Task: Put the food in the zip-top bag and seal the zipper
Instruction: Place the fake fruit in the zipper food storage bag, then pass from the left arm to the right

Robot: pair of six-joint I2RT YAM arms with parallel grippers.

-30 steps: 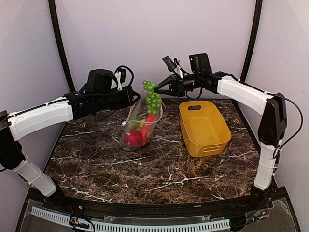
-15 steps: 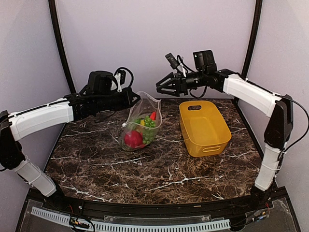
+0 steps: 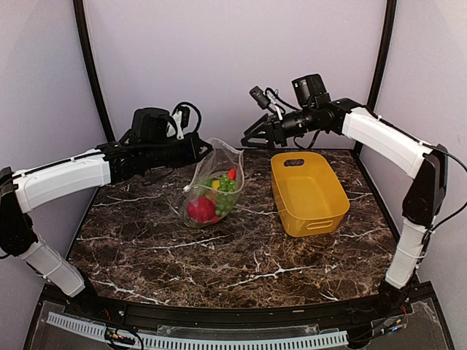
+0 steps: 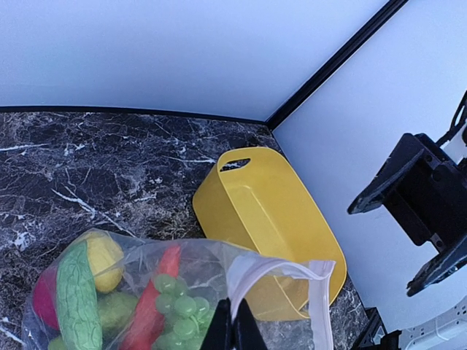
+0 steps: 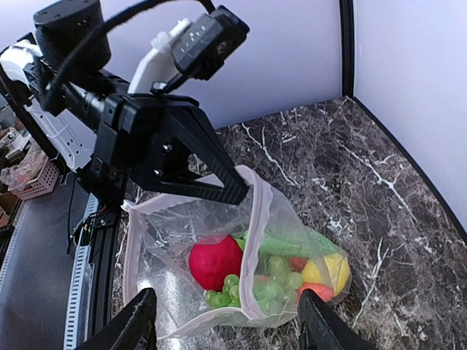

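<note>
Left end effector (image 3: 207,149) pinched shut on zip-top bag (image 3: 229,157) rim, holding mouth up. Food (image 3: 203,209) sits in bag just below it. Right end effector (image 3: 252,134) spread wide, empty, bag below and beside it. Yellow basket (image 3: 306,191) looks empty. I judge loading done. Zipper (image 4: 318,297) gapes; sealing remains.

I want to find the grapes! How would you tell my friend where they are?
Look at the dark marble table, then left of the yellow basket to the clear zip-top bag. Inside it, the grapes are the bunch of tiny green balls, unlike the long green cucumber and the big red round fruit.
</note>
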